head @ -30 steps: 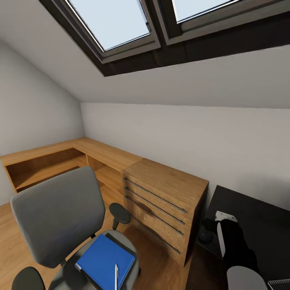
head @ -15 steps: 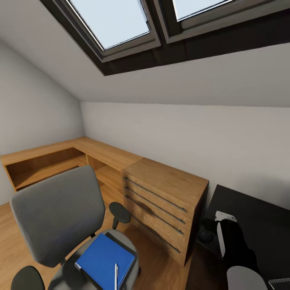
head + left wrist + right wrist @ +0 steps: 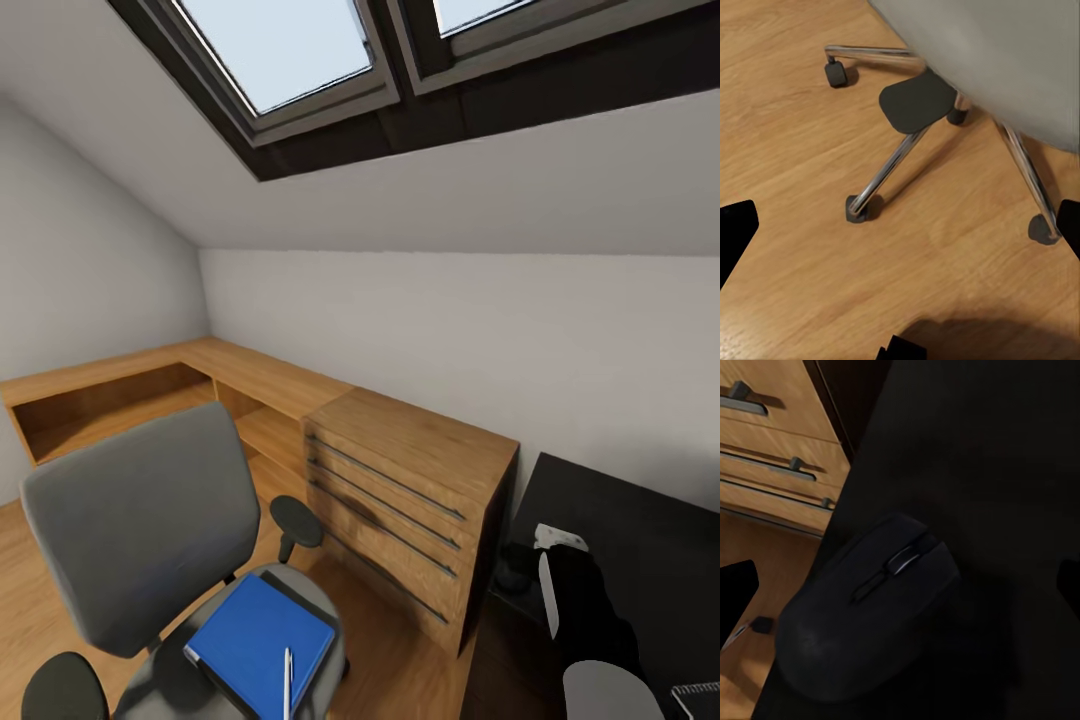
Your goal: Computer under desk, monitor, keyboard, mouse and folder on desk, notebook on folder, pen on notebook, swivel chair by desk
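Right gripper [image 3: 904, 585], fingers spread wide, hovers over my mouse [image 3: 862, 607] on the desk [image 3: 1005, 472]; left gripper [image 3: 900, 232], equally spread, faces chair [image 3: 945, 90] legs.

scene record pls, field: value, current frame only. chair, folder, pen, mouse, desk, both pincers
swivel chair: on the wood floor, left of the wooden drawer chest
folder: flat on the chair seat
pen: lying on the folder
mouse: on the desk, near its edge
left pincer: open, above the floor by the chair base
right pincer: open, above the mouse, not gripping
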### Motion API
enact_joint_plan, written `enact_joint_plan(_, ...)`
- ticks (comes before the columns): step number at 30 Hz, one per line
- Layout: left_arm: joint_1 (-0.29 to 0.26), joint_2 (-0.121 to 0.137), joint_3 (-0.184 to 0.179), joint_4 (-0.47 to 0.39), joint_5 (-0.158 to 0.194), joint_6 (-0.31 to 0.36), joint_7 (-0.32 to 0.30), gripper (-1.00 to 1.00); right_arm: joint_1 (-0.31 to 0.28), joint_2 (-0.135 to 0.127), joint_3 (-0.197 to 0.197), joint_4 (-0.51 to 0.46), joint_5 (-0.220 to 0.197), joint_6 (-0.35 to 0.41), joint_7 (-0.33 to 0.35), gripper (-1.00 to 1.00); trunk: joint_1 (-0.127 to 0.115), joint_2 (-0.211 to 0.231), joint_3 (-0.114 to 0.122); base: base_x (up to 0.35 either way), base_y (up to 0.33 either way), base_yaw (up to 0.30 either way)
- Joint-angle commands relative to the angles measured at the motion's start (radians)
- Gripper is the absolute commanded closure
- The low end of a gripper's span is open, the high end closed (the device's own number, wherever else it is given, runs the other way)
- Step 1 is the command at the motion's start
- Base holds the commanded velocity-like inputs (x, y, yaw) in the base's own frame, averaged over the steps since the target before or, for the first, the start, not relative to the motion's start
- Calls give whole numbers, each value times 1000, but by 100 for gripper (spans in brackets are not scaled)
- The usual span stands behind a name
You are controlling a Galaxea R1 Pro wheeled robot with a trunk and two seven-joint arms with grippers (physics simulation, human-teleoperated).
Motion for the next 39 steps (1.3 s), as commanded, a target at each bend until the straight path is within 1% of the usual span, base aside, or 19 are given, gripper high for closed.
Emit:
enact_joint_plan(1,-1,0,6,1,-1,-2,-4,-100,-1,1,-3,-1,6,4,4,-100,4,-8,-4,0,0,0)
enact_joint_plan(11,-1,0,5,0,-1,-4,-3,-100,-1,1,-3,-1,6,4,4,-100,42,-78,-36,0,0,0)
enact_joint_plan(39,-1,1,5,0,-1,-3,-3,-100,-1,3,-3,-1,4,3,7,-100,42,-78,-36,0,0,0)
